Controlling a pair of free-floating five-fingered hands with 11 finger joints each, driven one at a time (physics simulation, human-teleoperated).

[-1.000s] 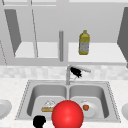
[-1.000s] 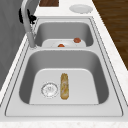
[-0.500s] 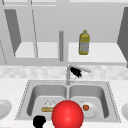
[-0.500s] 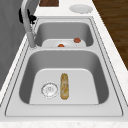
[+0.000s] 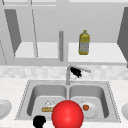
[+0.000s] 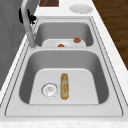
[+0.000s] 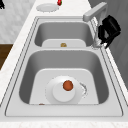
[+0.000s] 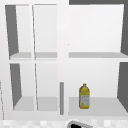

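My right hand point(image 5: 76, 72) hangs at the faucet point(image 5: 68, 75), against its spout on the wall side. It appears again as the right hand point(image 7: 108, 28) with relaxed fingers drooping beside the faucet neck point(image 7: 96, 37), and as the right hand point(image 6: 25, 16) behind the faucet. My left hand point(image 5: 38, 121) floats low at the sink's front left edge, holding nothing that I can see. A big red ball point(image 5: 67, 115) sits in front of the sink's middle. The left basin holds a bread roll point(image 6: 64, 86) next to the drain point(image 6: 49, 89).
In the right basin lies a white plate point(image 7: 58, 96) with a small red-orange fruit point(image 7: 68, 85) on it. A yellow bottle point(image 5: 84, 43) stands on the open shelf above. White plates rest on the left counter point(image 7: 47, 7) and the right counter point(image 6: 80, 8).
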